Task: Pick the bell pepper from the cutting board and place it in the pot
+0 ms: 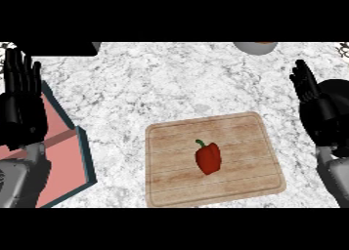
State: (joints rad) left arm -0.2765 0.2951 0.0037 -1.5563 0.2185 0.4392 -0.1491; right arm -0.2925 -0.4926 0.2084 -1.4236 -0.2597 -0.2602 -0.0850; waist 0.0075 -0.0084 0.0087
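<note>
Marble-patterned desk (169, 83) is seen from steeply above, with a wooden cutting board (238, 129) laid near its front middle. A red bell pepper (208, 158) with a green stem is found lying on the board, roughly at its centre, stem turned towards the far side. Nothing else is carried by the board.

A dark round shape (344, 97), possibly the pot, is glimpsed at the right edge behind the right hand; what lies inside it cannot be told, since most of it is hidden. A pink tray-like object with a dark teal rim (69, 146) is seen at the left edge, partly covered by the left forearm. Part of a pale bowl (255, 47) is cut off at the top edge, and its contents cannot be made out.

The left hand (22, 105) is held upright at the left edge, fingers straight and together, nothing grasped. The right hand (316, 105) is shown at the right edge, fingers likewise straight and raised, nothing held. Both hands are kept well apart from the pepper and the board.
</note>
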